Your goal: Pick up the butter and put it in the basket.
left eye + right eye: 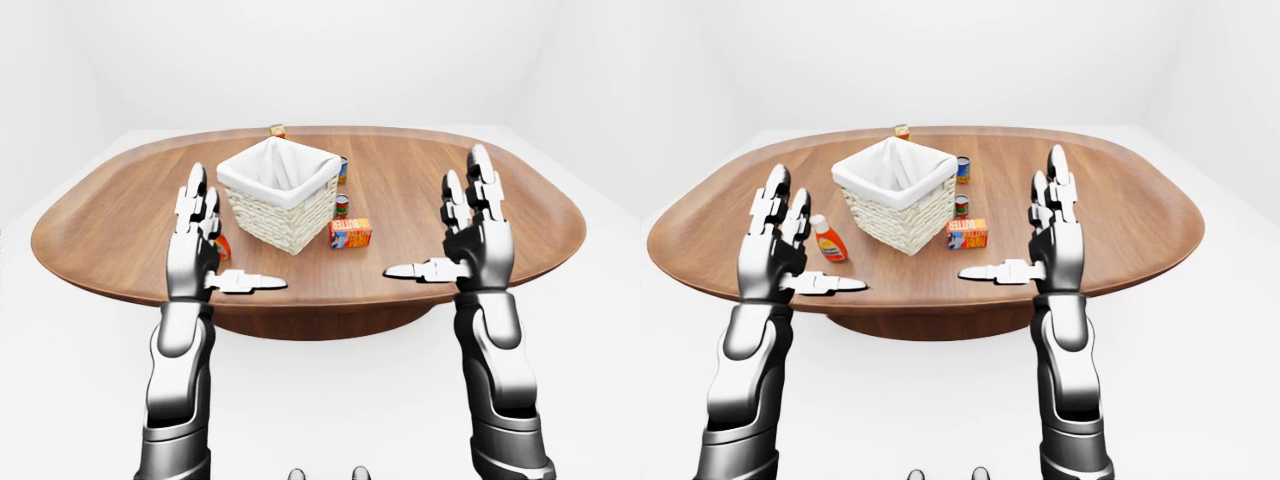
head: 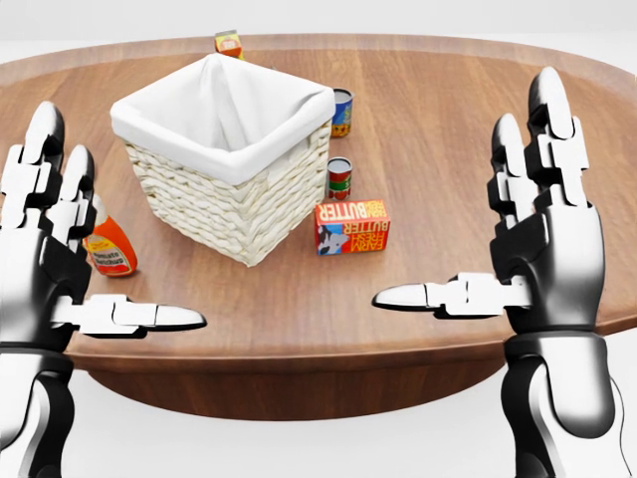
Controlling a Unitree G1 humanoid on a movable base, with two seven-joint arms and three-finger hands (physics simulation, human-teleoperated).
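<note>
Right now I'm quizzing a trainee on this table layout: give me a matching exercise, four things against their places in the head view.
Things:
1. butter
2. basket
3. bottle
4. carton

Places:
A. by the table's top edge
B. left of the basket, partly behind the left hand
C. lower right of the basket, below a small can
D. middle of the table, white liner inside

Pairs: 1-C, 2-D, 3-B, 4-A

Glossy wood table [image 2: 448, 149], woven basket [image 2: 234, 204], cloth-lined
</note>
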